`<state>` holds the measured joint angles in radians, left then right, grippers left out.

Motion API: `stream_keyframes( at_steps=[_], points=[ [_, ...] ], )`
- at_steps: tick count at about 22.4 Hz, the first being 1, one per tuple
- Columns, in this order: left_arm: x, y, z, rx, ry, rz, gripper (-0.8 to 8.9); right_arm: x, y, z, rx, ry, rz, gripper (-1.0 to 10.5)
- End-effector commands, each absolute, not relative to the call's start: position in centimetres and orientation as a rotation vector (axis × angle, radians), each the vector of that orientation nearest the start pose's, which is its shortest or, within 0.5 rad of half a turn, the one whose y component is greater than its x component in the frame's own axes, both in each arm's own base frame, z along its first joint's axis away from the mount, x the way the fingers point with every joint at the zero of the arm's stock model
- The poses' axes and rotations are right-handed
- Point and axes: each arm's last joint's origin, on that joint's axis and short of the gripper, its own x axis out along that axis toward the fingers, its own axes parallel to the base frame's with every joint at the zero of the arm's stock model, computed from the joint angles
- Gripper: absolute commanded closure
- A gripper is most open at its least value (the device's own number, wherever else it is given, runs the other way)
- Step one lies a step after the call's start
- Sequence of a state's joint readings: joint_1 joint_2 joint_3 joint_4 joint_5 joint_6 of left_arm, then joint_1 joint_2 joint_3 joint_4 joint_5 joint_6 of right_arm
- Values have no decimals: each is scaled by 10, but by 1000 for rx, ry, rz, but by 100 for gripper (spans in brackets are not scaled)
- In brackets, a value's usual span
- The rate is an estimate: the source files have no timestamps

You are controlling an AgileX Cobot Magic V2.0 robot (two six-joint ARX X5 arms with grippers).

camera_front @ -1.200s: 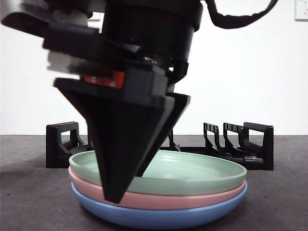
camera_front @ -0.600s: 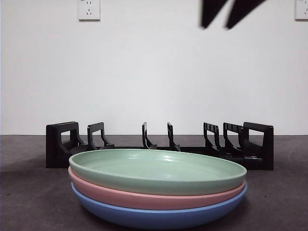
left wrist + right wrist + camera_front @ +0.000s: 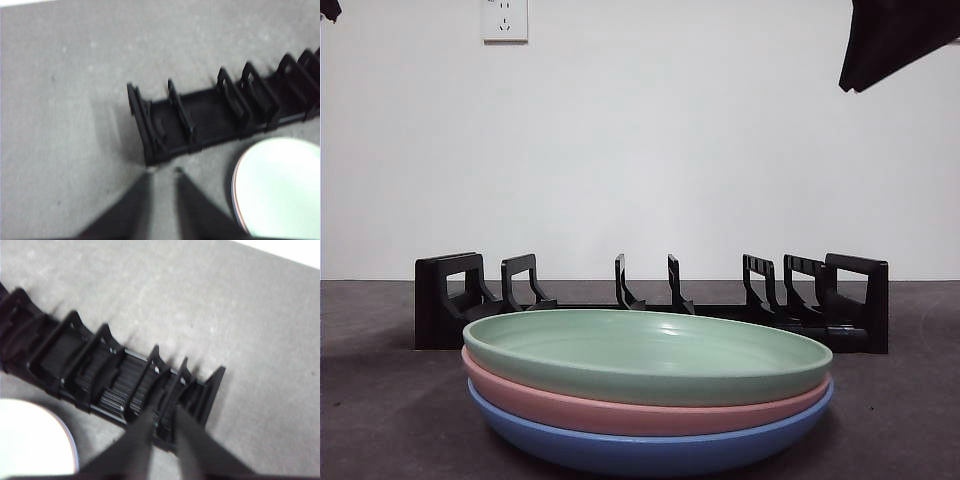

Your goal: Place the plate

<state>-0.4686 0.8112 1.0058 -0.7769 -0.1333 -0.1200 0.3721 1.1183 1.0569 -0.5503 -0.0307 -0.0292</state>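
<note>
Dark grey table (image 3: 380,420), white wall (image 3: 650,150) behind, socket (image 3: 505,18) at 11 o'clock. Black slotted rack (image 3: 650,305) stands behind plate stack. Green plate (image 3: 645,355) lies on pink plate (image 3: 520,398), on blue plate (image 3: 620,450), at 6 o'clock. Left gripper (image 3: 162,172) and right gripper (image 3: 164,407) both raised, slightly parted, empty, well apart from plates.

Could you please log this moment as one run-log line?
plates: three stacked, untouched | rack: no plates | left claw: nearly closed, raised | right claw: nearly closed, raised
</note>
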Motion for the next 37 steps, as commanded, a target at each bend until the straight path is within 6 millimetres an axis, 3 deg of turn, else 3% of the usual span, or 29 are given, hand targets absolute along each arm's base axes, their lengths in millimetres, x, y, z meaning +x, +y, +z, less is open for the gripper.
stream_keyframes(
  at_steps=[1,11,13,16,20,22,29,37],
  points=[
    [134,-64,351,55,565,-291,806,213,86,333,-132,609,431,927],
    [127,-58,347,97,491,-299,806,213,86,335,-130,592,426,927],
    [123,-47,322,49,344,-272,806,213,86,335,-130,592,426,927],
    [106,-26,268,-14,158,-199,806,213,86,335,-130,592,426,927],
    [93,-9,206,-59,87,-74,806,213,86,335,-130,592,426,927],
    [92,-6,190,-71,77,-83,806,213,86,335,-130,592,426,927],
    [97,-1,165,-98,20,-68,806,213,86,335,-130,592,427,927],
    [97,0,165,-99,23,-63,806,213,86,335,-130,590,427,927]
  ],
)
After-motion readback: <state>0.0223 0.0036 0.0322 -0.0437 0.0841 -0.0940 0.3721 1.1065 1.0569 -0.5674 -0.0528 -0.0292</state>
